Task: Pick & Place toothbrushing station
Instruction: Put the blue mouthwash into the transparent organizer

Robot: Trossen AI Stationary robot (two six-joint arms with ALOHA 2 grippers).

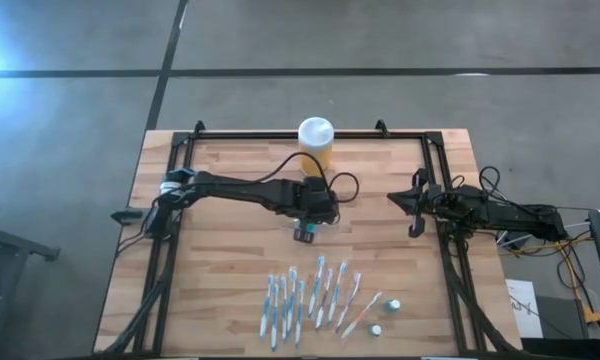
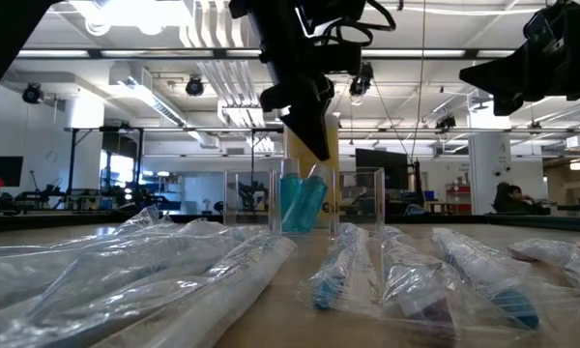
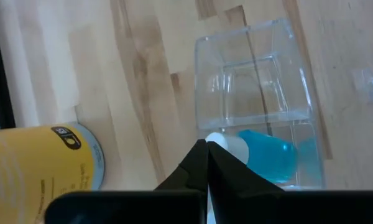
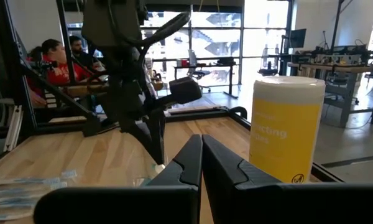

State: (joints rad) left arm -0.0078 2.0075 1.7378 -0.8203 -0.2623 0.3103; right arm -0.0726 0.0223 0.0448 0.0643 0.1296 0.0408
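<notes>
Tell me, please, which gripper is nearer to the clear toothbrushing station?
The left. The left gripper is shut directly above the toothbrushing station, over its compartment with the blue item. The right gripper, also shut, waits well off towards the table's right edge.

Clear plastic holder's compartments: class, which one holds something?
The middle compartment under the left gripper of the clear plastic holder, holding a blue, white-capped tube; the others look empty.

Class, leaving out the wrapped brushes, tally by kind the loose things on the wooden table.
Yellow cylindrical jar with white lid: 1
See-through plastic compartment holder: 1
Blue tube with white cap, in holder: 1
Small round pale objects: 2
Total: 5
</notes>
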